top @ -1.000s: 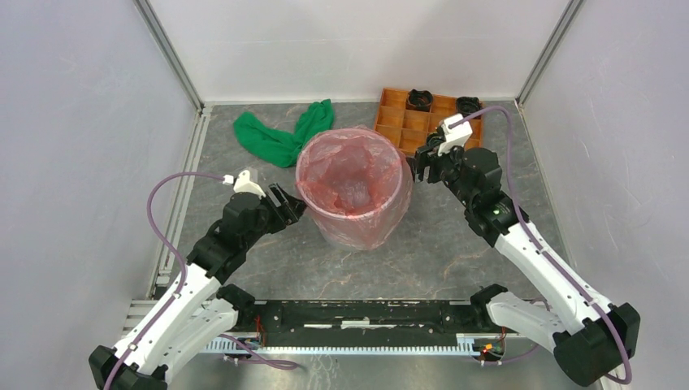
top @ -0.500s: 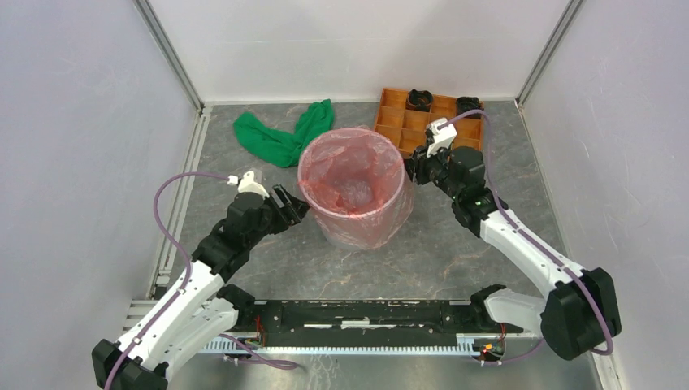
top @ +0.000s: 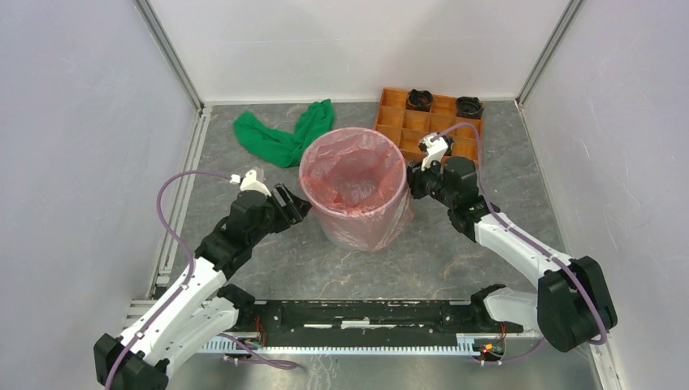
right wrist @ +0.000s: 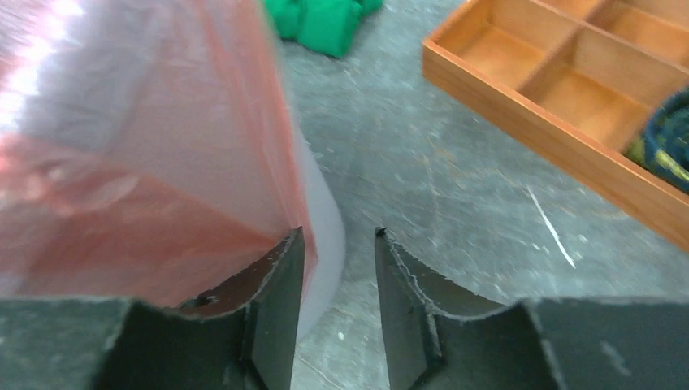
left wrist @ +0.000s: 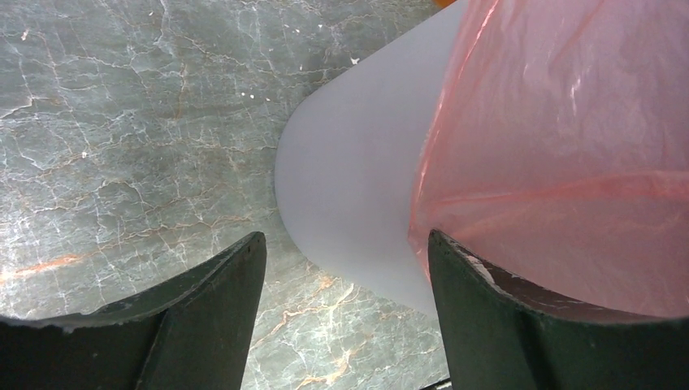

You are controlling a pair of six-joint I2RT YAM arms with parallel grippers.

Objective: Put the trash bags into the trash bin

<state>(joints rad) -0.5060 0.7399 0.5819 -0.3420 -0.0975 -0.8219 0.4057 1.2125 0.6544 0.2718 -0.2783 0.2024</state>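
The red-orange trash bag (top: 351,166) lines the round grey trash bin and drapes down its outside at the table's middle. In the left wrist view the bin's bare grey wall (left wrist: 349,187) shows beside the bag film (left wrist: 569,138). My left gripper (top: 290,203) is wide open and empty at the bin's left side, low down (left wrist: 347,236). My right gripper (top: 413,180) is at the bin's right side. Its jaws (right wrist: 338,233) stand a narrow gap apart with nothing between them; the left finger (right wrist: 276,292) lies against the bag film (right wrist: 138,162) on the bin (right wrist: 325,219).
A green cloth (top: 280,134) lies behind the bin on the left. An orange-brown compartment tray (top: 398,122) with two dark items stands at the back right, just behind my right wrist; its near rim shows in the right wrist view (right wrist: 520,110). Walls enclose three sides.
My right arm has swung left and down, bringing its gripper against the bin's right side. My left gripper has edged slightly closer to the bin. The bin and bag have shifted slightly to the right.
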